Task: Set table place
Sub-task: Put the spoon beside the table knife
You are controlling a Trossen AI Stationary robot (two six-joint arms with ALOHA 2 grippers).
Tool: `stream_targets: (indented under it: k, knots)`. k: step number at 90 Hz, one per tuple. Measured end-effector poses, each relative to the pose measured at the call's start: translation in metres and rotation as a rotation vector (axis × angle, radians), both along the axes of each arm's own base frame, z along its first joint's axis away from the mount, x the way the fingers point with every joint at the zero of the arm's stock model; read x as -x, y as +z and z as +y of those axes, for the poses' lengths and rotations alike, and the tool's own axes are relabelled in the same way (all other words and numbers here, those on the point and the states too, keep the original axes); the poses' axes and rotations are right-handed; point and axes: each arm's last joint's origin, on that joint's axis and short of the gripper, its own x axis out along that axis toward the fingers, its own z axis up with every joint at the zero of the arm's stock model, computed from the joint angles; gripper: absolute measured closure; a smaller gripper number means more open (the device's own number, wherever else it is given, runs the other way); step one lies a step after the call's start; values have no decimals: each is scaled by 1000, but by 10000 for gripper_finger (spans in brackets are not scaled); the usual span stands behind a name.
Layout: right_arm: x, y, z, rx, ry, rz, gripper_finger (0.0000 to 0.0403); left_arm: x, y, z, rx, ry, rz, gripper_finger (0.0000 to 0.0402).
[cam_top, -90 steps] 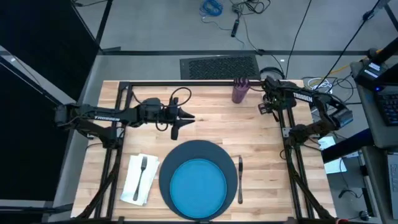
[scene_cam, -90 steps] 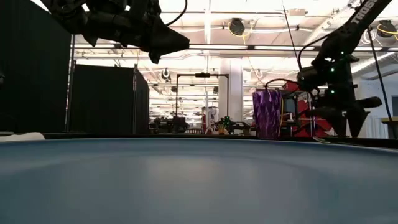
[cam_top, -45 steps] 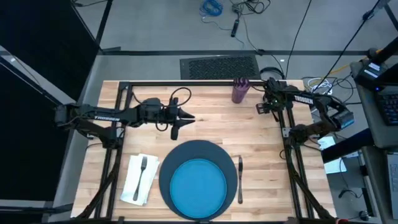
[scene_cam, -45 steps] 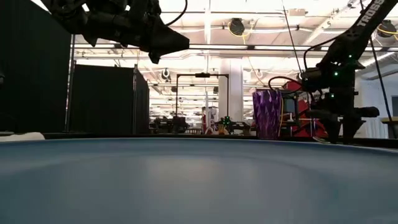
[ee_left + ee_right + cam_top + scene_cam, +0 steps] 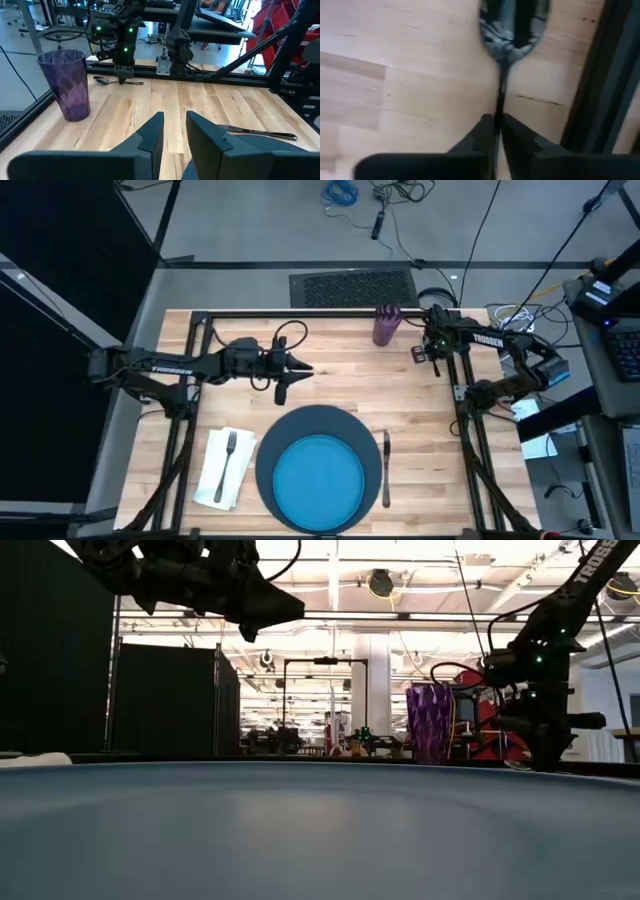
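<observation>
high: looking straight down over the whole bench | low: sitting at plate-rim level, facing the room | left wrist: facing across the bench | right wrist: hovering close above wood | purple cup showing in high, low, left wrist

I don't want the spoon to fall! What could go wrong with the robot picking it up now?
The right tool pinches only the thin handle of the spoon, so it might slip or twist when lifted. The spoon lies near the black frame, so it could bump that. The purple cup stands close by on the table; a wide swing might knock it over.
</observation>
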Motion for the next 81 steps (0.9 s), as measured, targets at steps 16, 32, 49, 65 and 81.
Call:
stream_targets:
  k: [16, 32, 49, 65, 81]
  knots:
    - [0, 1, 0, 1, 0, -1, 400, 0, 0, 0, 0, 0, 0, 333]
    - [1, 14, 5, 4, -11, -13, 402, 0, 0, 0, 0, 0, 0, 333]
    - [-5, 38, 8, 34, -5, -53, 402, 0, 0, 0, -3, 0, 0, 333]
    - [-15, 56, 25, 9, 26, -54, 403, 0, 0, 0, -6, 0, 0, 333]
    - [-34, 63, 49, 3, 84, -79, 403, 0, 0, 0, -7, 0, 0, 333]
